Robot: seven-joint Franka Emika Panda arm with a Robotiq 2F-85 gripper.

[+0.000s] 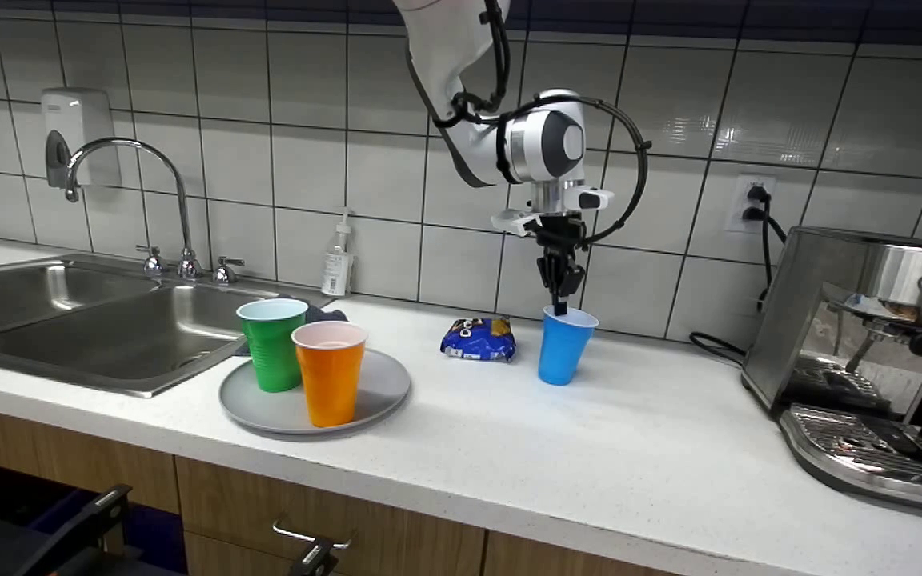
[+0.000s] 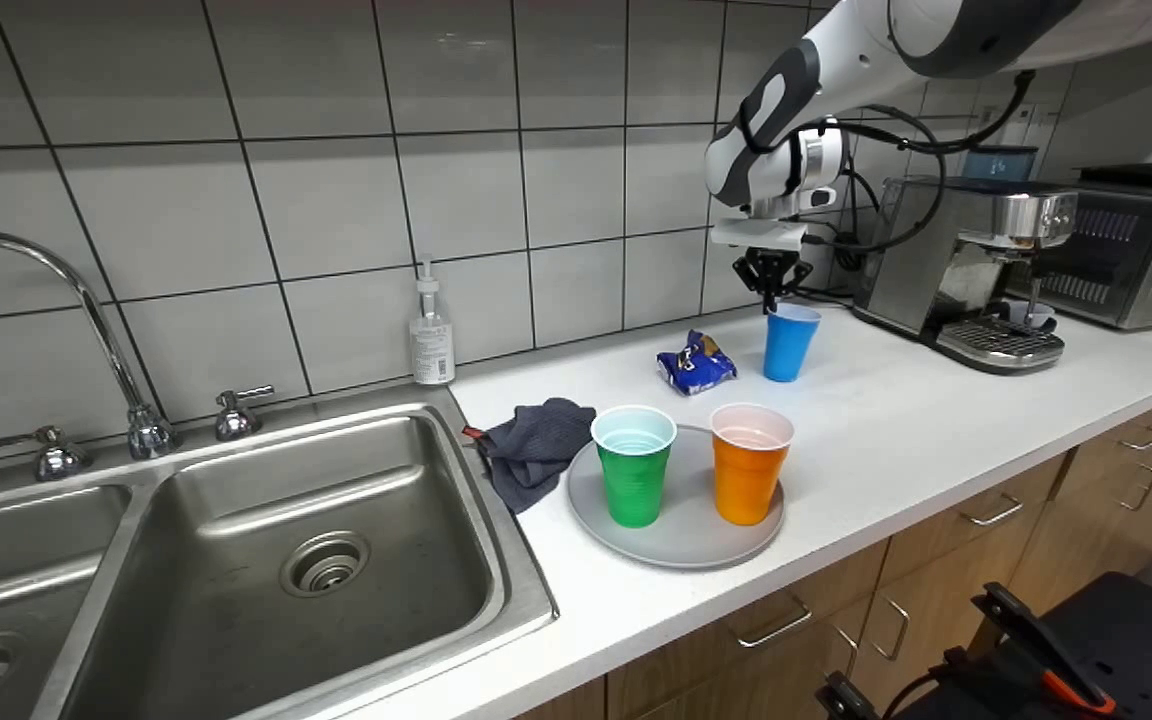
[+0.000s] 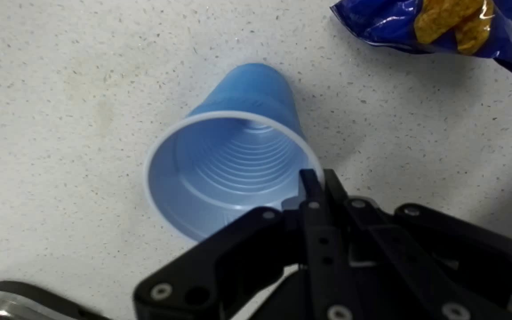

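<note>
My gripper [image 3: 322,175] is shut on the rim of a blue plastic cup [image 3: 251,91], one finger inside the cup and one outside. The cup's open mouth faces the wrist camera, and its ribbed inside looks empty. In both exterior views the gripper [image 1: 560,307] points down onto the wall-side rim of the blue cup [image 1: 563,352]. The cup leans a little; whether its base touches the counter I cannot tell. Beside it lies a blue snack bag [image 1: 479,340], also seen as a crumpled bag [image 3: 416,26] at the top right of the wrist view.
A grey plate [image 2: 676,545] carries a green cup [image 2: 634,485] and an orange cup [image 2: 748,480]. A dark cloth [image 2: 536,450] lies by the sink [image 2: 526,590], with a soap bottle [image 2: 432,345] behind. An espresso machine [image 1: 805,320] stands across the counter, and the tiled wall [image 1: 461,264] runs close behind the cup.
</note>
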